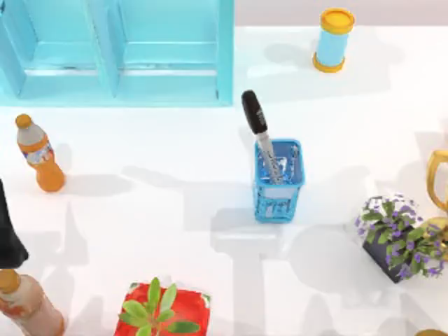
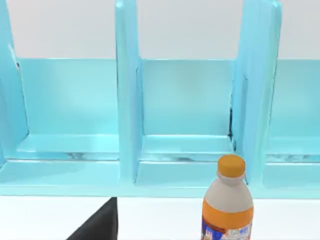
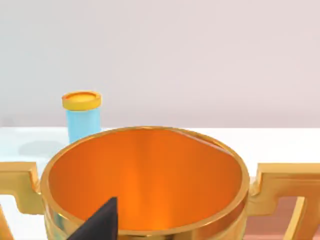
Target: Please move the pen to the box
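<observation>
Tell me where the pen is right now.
In the top view the pen stands tilted in the blue mesh box near the table's middle, black cap up and leaning toward the blue shelf, with no gripper on it.

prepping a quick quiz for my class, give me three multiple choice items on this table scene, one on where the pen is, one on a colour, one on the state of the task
1. Where is the pen?
A. standing in the blue mesh box
B. lying flat beside the orange bottle
C. on the blue shelf unit

2. What colour is the pen's cap?
A. yellow
B. black
C. red

3. How does the task stand?
A. pen not yet picked up
B. pen held above the box
C. pen already in the box, free of any gripper

Key: 1 A, the barrel goes down inside the mesh box in the top view. 2 B, the thick end sticking up is glossy black. 3 C, the pen leans in the box with nothing gripping it.
</observation>
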`<state>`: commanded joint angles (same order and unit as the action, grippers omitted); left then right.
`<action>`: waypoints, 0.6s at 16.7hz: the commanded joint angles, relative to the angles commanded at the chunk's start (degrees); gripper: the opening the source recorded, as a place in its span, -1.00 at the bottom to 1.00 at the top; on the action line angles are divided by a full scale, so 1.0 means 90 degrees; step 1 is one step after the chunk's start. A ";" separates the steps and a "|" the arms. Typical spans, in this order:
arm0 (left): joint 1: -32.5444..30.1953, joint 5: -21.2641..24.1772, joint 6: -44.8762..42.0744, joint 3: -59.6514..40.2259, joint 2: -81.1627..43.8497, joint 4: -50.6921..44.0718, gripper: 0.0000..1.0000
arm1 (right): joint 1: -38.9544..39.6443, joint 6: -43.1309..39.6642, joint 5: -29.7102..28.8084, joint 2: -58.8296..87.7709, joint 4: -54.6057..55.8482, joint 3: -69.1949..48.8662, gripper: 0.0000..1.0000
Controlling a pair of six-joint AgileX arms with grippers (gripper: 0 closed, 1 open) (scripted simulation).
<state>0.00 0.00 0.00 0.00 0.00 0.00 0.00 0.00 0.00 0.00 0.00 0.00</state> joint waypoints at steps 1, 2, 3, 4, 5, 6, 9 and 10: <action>0.0000 0.0000 0.0000 0.0000 0.0000 0.0000 1.00 | 0.0000 0.0000 0.0000 0.0000 0.0000 0.0000 1.00; 0.0000 0.0000 0.0000 0.0000 0.0000 0.0000 1.00 | 0.0002 0.0000 0.0003 0.0004 0.0000 -0.0004 1.00; 0.0000 0.0000 0.0000 0.0000 0.0000 0.0000 1.00 | 0.0034 -0.0001 0.0044 0.0073 -0.0008 -0.0069 1.00; 0.0000 0.0000 0.0000 0.0000 0.0000 0.0000 1.00 | 0.0095 -0.0004 0.0124 0.0209 -0.0023 -0.0198 1.00; 0.0000 0.0000 0.0000 0.0000 0.0000 0.0000 1.00 | 0.0180 -0.0009 0.0234 0.0412 -0.0046 -0.0385 1.00; 0.0000 0.0000 0.0000 0.0000 0.0000 0.0000 1.00 | 0.0285 -0.0017 0.0368 0.0683 -0.0073 -0.0625 1.00; 0.0000 0.0000 0.0000 0.0000 0.0000 0.0000 1.00 | 0.0676 -0.0064 0.0871 0.1881 -0.0175 -0.1608 1.00; 0.0000 0.0000 0.0000 0.0000 0.0000 0.0000 1.00 | 0.0823 -0.0091 0.1061 0.2378 -0.0213 -0.1994 1.00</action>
<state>0.00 0.00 0.00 0.00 0.00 0.00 7.41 -0.82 9.55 21.40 -1.91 -17.95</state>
